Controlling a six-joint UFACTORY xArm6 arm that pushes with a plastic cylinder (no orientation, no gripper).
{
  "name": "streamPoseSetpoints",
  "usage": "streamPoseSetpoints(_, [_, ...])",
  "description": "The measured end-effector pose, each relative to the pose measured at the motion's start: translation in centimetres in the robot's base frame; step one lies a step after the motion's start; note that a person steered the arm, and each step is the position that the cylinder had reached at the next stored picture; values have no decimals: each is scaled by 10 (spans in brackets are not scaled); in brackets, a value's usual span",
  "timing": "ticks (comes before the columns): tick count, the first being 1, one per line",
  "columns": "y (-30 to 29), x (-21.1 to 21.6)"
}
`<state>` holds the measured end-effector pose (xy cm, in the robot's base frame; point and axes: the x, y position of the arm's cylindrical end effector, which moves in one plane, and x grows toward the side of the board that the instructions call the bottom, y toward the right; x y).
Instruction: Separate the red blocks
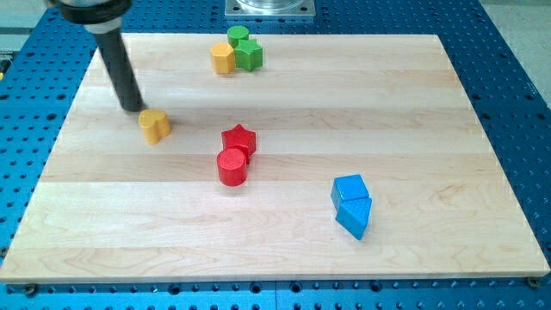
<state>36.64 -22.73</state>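
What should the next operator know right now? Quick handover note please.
Tip: my tip is at the board's upper left, just left of the yellow heart, far from both reds.
Reds: red star and red cylinder sit mid-board, touching, cylinder just below the star.
Others: yellow block, green cylinder and green block clustered at top; two blue blocks together at lower right.
Done: nothing; reds not separated.
Left: bring the tip to the reds and push one away from the other.

A pale wooden board (284, 250) is laid on a blue perforated table (516, 77); a grey metal plate (269, 8) is seen at top centre
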Motion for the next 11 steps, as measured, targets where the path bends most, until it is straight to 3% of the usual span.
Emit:
streamPoseSetpoints(1, [-2,72])
streamPoseSetpoints(3, [183,30])
streamPoseSetpoints(4, [103,76])
streamPoseSetpoints(5, [95,149])
streamPoseSetpoints(6, [149,152])
streamPoseSetpoints(7, [182,109])
streamPoseSetpoints(9, [245,141])
streamPoseSetpoints(10, [257,91])
streamPoseSetpoints(11, [278,87])
